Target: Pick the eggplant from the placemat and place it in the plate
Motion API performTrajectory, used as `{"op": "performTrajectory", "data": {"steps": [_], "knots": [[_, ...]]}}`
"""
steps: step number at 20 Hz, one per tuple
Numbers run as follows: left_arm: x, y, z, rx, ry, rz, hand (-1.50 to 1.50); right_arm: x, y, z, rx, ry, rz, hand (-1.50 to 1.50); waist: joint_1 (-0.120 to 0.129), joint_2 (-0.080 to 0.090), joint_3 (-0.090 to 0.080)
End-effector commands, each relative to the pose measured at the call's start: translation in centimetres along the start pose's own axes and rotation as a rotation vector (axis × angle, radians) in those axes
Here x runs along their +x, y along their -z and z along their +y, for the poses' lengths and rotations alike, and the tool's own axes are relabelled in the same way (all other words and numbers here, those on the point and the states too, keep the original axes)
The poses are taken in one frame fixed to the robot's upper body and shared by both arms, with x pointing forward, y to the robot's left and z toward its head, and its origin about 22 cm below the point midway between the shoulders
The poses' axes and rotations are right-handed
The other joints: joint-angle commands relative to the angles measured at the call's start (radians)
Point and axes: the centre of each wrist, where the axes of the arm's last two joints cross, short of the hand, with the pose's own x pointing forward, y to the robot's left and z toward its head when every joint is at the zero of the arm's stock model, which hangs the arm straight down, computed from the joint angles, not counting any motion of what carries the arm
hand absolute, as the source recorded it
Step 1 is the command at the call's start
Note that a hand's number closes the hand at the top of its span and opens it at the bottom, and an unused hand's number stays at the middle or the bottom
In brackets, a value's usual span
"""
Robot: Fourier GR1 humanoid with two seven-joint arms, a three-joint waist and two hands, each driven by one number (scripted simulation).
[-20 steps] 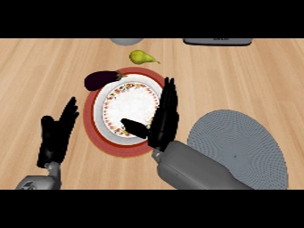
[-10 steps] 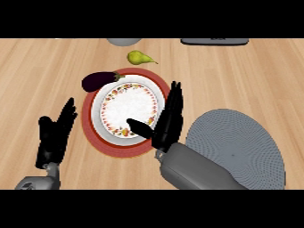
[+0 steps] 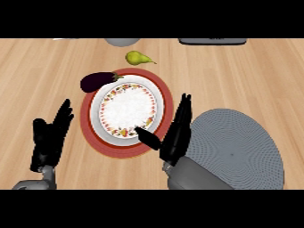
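Here both the right hand [image 3: 174, 133] and left hand [image 3: 51, 137] are open and empty, eggplant [image 3: 99, 81] beside the plate [image 3: 128, 108]

a kitchen: wooden counter [image 3: 259, 71] with plate [image 3: 108, 95], placemats and pear [image 3: 138, 57].

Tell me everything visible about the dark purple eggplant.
The dark purple eggplant is glossy and plump, with a small green stem end pointing right. It lies on its side on the upper left edge of the round red placemat, beside the white plate with a patterned rim, seemingly touching that rim. Neither hand touches it.
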Motion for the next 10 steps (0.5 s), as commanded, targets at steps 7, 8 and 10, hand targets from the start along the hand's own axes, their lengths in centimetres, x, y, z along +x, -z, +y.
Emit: {"op": "performTrajectory", "data": {"steps": [7, 8, 10], "knots": [[2.1, 1.0, -0.9, 0.013, 0.016, -0.005, 0.00, -2.2, -0.9, -2.4, -0.091, 0.011, 0.017, -1.50, -0.004, 0.002, 0.000], [-0.7, -0.2, 0.1, 0.000, -0.002, 0.001, 0.00, -1.6, -0.3, -2.1, -0.094, 0.023, 0.024, -1.50, 0.000, 0.002, 0.000], [-0.4, 0.8, -0.5, -0.003, -0.006, 0.007, 0.00, -2.5, -0.8, -3.1, -0.138, 0.004, 0.024, -1.50, -0.004, 0.001, 0.000]]}}
